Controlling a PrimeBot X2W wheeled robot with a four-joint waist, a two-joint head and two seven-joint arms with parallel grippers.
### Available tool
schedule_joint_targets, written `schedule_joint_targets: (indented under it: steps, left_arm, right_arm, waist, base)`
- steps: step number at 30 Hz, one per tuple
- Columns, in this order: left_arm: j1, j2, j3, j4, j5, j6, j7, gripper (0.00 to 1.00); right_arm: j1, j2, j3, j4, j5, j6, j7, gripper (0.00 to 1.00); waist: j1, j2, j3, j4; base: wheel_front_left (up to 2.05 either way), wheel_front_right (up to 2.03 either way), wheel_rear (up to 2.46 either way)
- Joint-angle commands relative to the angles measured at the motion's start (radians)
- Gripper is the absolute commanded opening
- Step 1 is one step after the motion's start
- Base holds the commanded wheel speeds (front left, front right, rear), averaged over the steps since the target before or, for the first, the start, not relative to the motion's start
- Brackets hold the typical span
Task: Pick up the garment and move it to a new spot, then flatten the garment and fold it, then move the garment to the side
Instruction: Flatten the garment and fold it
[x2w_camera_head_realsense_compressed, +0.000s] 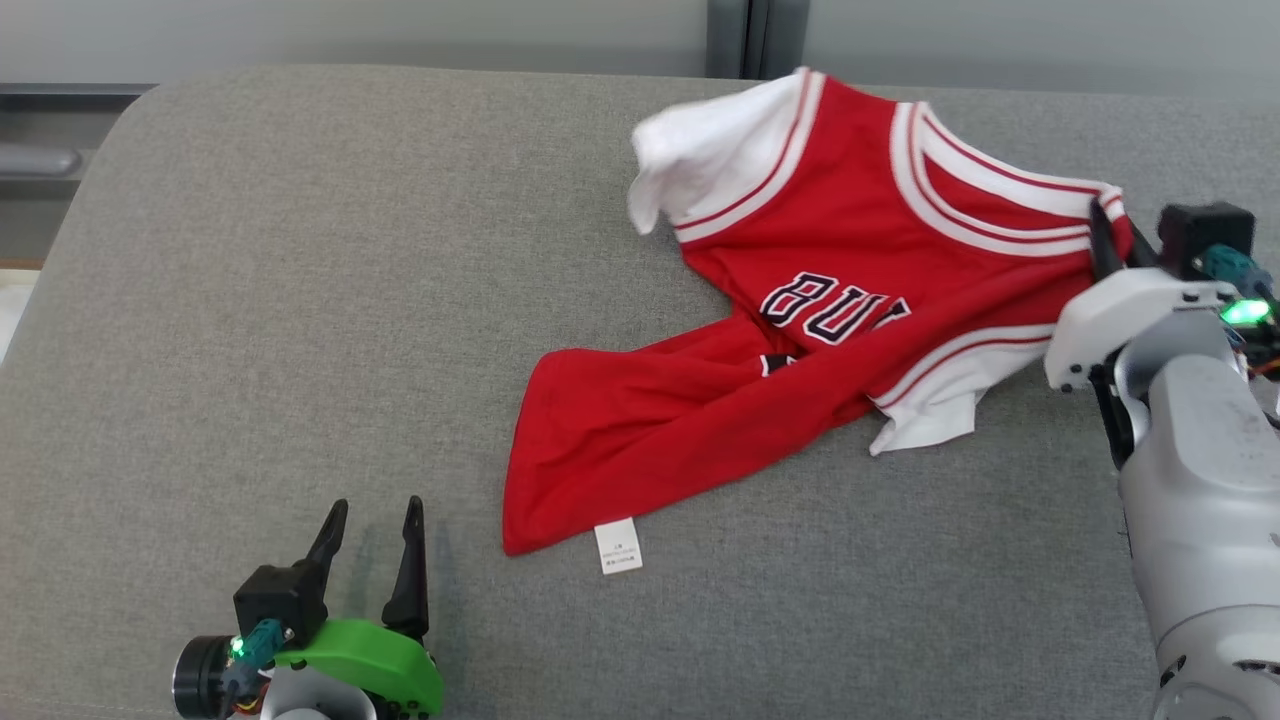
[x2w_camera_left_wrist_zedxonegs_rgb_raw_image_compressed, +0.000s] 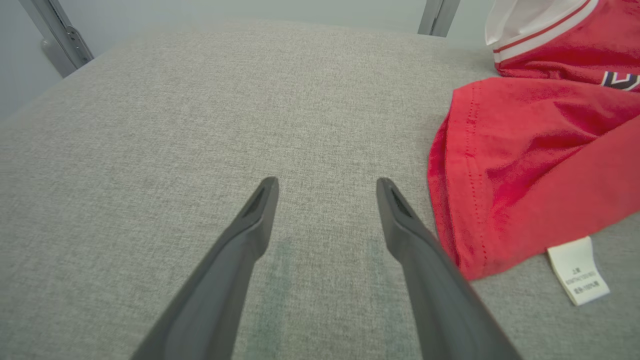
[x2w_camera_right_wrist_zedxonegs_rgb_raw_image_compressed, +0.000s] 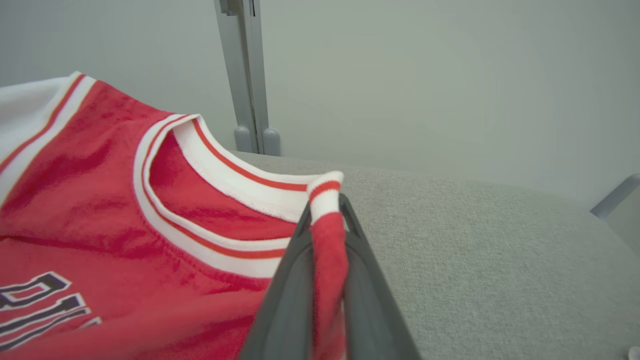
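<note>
On the grey cushion (x2w_camera_head_realsense_compressed: 300, 300), right gripper (x2w_camera_right_wrist_zedxonegs_rgb_raw_image_compressed: 326, 207) pinches the jersey (x2w_camera_head_realsense_compressed: 850, 240) by its collar (x2w_camera_right_wrist_zedxonegs_rgb_raw_image_compressed: 225, 175), left gripper (x2w_camera_head_realsense_compressed: 377, 505) wide near the label (x2w_camera_head_realsense_compressed: 618, 546).

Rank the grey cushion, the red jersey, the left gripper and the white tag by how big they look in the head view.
Largest to smallest:
1. grey cushion
2. red jersey
3. left gripper, though it sits nearest the camera, which makes it look bigger
4. white tag
</note>
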Motion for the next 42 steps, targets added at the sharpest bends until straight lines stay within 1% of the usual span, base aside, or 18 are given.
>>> schedule_joint_targets:
  steps: [1, 2, 4, 5, 6, 7, 9, 10, 14, 16, 18, 22, 26, 30, 34, 42]
  left_arm:
    - [-0.016, 0.007, -0.006, -0.003, -0.004, -0.003, 0.0, 1.0]
    - [-0.019, 0.008, -0.009, -0.005, -0.006, -0.003, 0.0, 1.0]
    - [-0.022, 0.009, -0.014, -0.009, -0.008, -0.003, 0.0, 1.0]
    - [-0.021, 0.01, -0.013, -0.01, -0.009, -0.003, 0.0, 1.0]
    - [-0.021, 0.01, -0.018, -0.012, -0.009, -0.003, 0.0, 1.0]
    - [-0.022, 0.011, -0.021, -0.014, -0.009, -0.004, 0.0, 1.0]
    - [-0.025, 0.014, -0.023, -0.016, -0.008, -0.004, 0.0, 1.0]
    - [-0.025, 0.015, -0.024, -0.019, -0.007, -0.004, 0.0, 1.0]
    - [-0.013, 0.013, -0.013, -0.03, 0.009, -0.004, 0.0, 1.0]
    - [0.002, 0.011, -0.007, -0.038, 0.022, -0.004, 0.0, 1.0]
    - [0.018, 0.008, 0.004, -0.043, 0.035, -0.004, 0.0, 1.0]
    - [0.048, -0.001, 0.026, -0.05, 0.06, -0.004, 0.0, 1.0]
    - [0.074, -0.009, 0.04, -0.061, 0.083, -0.004, 0.0, 1.0]
    - [0.091, -0.011, 0.042, -0.075, 0.093, -0.004, 0.0, 1.0]
    - [0.077, -0.014, 0.031, -0.081, 0.089, -0.004, 0.0, 1.0]
    - [0.033, -0.005, 0.006, -0.083, 0.066, -0.004, 0.0, 1.0]
  right_arm:
    - [0.026, 0.008, -0.076, -0.025, -0.059, -0.002, -0.004, 1.0]
    - [0.036, 0.021, -0.134, -0.046, -0.114, -0.001, -0.005, 1.0]
    - [0.048, 0.035, -0.212, -0.094, -0.181, -0.001, -0.005, 1.0]
    - [0.054, 0.038, -0.231, -0.116, -0.2, -0.001, -0.005, 1.0]
    - [0.055, 0.041, -0.226, -0.121, -0.181, -0.001, -0.004, 1.0]
    - [0.054, 0.045, -0.207, -0.119, -0.154, -0.001, -0.004, 1.0]
    - [0.062, 0.043, -0.145, -0.158, -0.083, -0.001, -0.004, 1.0]
    - [0.082, 0.041, -0.112, -0.191, -0.032, -0.002, -0.005, 1.0]
    - [0.188, 0.043, 0.029, -0.339, 0.099, -0.001, -0.004, 1.0]
    - [0.255, 0.043, 0.087, -0.407, 0.137, -0.001, -0.005, 1.0]
    - [0.321, 0.041, 0.122, -0.459, 0.168, -0.001, -0.004, 1.0]
    - [0.436, 0.042, 0.176, -0.511, 0.217, -0.002, -0.005, 1.0]
    - [0.52, 0.042, 0.207, -0.508, 0.24, -0.001, -0.005, 1.0]
    - [0.558, 0.043, 0.237, -0.462, 0.242, -0.001, -0.005, 1.0]
    - [0.531, 0.043, 0.259, -0.41, 0.241, -0.001, -0.005, 1.0]
    - [0.43, 0.042, 0.294, -0.249, 0.205, -0.001, -0.005, 1.0]
  waist:
    - [0.0, 0.0, 0.007, -0.001]
    - [0.0, 0.0, 0.01, -0.004]
    - [0.0, 0.0, 0.014, -0.012]
    - [0.0, 0.0, 0.014, -0.016]
    - [0.0, 0.0, 0.013, -0.02]
    - [0.0, 0.0, 0.012, -0.023]
    - [0.0, 0.0, 0.009, -0.033]
    - [0.0, 0.0, 0.005, -0.038]
    - [0.0, 0.0, -0.019, -0.06]
    - [0.0, 0.0, -0.035, -0.07]
    - [0.0, 0.0, -0.053, -0.08]
    - [0.0, 0.0, -0.089, -0.097]
    - [0.0, 0.0, -0.107, -0.103]
    - [0.0, 0.0, -0.104, -0.095]
    - [0.0, 0.0, -0.076, -0.076]
    - [0.0, 0.0, -0.013, -0.021]
  base:
    - [0.0, 0.0, 0.0]
    - [0.0, 0.0, 0.0]
    - [0.0, 0.0, 0.0]
    - [0.0, 0.0, 0.0]
    - [0.0, 0.0, 0.0]
    - [0.0, 0.0, 0.0]
    - [0.0, 0.0, 0.0]
    - [0.0, 0.0, 0.0]
    - [0.0, 0.0, 0.0]
    - [0.0, 0.0, 0.0]
    - [0.0, 0.0, 0.0]
    - [0.0, 0.0, 0.0]
    - [0.0, 0.0, 0.0]
    - [0.0, 0.0, 0.0]
    - [0.0, 0.0, 0.0]
    - [0.0, 0.0, 0.0]
